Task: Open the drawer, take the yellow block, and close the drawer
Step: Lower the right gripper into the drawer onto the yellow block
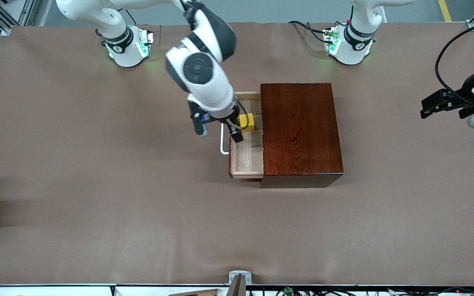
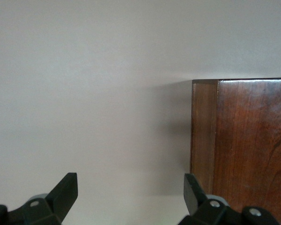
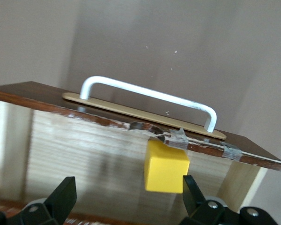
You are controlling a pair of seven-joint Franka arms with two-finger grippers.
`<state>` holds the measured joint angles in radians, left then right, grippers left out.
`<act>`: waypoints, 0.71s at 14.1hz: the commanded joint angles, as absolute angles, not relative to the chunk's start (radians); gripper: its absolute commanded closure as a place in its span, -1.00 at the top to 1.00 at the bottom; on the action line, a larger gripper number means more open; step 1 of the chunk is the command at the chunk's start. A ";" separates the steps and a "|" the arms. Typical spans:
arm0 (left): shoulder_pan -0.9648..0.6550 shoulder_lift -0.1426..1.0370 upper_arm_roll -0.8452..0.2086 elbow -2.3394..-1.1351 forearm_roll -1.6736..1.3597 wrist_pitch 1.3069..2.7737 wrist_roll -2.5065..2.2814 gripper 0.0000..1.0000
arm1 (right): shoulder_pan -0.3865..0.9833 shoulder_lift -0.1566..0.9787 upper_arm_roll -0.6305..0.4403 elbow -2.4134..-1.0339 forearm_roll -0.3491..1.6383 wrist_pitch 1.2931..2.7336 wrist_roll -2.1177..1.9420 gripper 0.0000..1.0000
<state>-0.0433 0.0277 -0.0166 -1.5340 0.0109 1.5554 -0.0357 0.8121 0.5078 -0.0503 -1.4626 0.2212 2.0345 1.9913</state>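
On the brown tabletop stands a glossy reddish-brown wooden box, and everything here can be placed against it. The drawer is pulled partway out of the box toward the right arm's end of the tabletop, its pale wood floor showing and its white handle at the outer face.

The right gripper hangs over the open drawer, just beside the box. Its fingers are spread apart and released, holding nothing. In the right wrist view the yellow block sits between and past the two fingertips, not touched by either.

The yellow block lies inside the drawer, on its wooden floor, close to the box's opening and in the part of the drawer farther from the front camera. The right wrist view shows it resting near the inner side of the drawer's front panel, with the handle on that panel's outer side.

The left gripper waits well apart from the box, over the left arm's end of the tabletop. Its fingers are spread and empty, and the left wrist view looks along bare tabletop to one corner of the box.
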 commanded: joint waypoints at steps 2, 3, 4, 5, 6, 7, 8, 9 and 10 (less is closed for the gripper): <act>0.011 -0.043 -0.055 -1.612 0.003 1.594 -0.038 1.00 | 0.837 0.526 -0.061 -1.446 0.189 2.013 2.069 1.00; 0.029 -0.041 -0.075 -1.611 0.003 1.594 -0.040 1.00 | 0.844 0.526 -0.061 -1.468 0.189 2.007 2.072 1.00; 0.046 -0.041 -0.087 -1.609 0.003 1.594 -0.049 1.00 | 0.853 0.528 -0.061 -1.483 0.189 2.006 2.083 1.00; 0.061 -0.043 -0.103 -1.609 0.003 1.594 -0.054 1.00 | 0.862 0.535 -0.061 -1.494 0.189 2.008 2.107 1.00; 0.066 -0.043 -0.110 -1.608 0.003 1.592 -0.054 1.00 | 0.865 0.544 -0.061 -1.494 0.189 2.013 2.129 1.00; 0.066 -0.041 -0.112 -1.599 0.003 1.591 -0.054 1.00 | 0.868 0.551 -0.061 -1.493 0.189 2.019 2.132 1.00; 0.066 -0.041 -0.112 -1.597 0.003 1.591 -0.054 1.00 | 0.873 0.558 -0.061 -1.491 0.189 2.025 2.132 1.00; 0.066 -0.041 -0.112 -1.597 0.003 1.591 -0.054 1.00 | 0.874 0.560 -0.061 -1.493 0.189 2.029 2.132 1.00; 0.066 -0.041 -0.112 -1.597 0.003 1.591 -0.052 1.00 | 0.877 0.563 -0.061 -1.493 0.189 2.029 2.134 1.00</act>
<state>0.0484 -0.0196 -0.0971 -1.5825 0.0109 1.5810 -0.0447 0.8621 0.5622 -0.0513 -1.4924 0.2086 2.0235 2.1052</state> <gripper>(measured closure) 0.000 0.000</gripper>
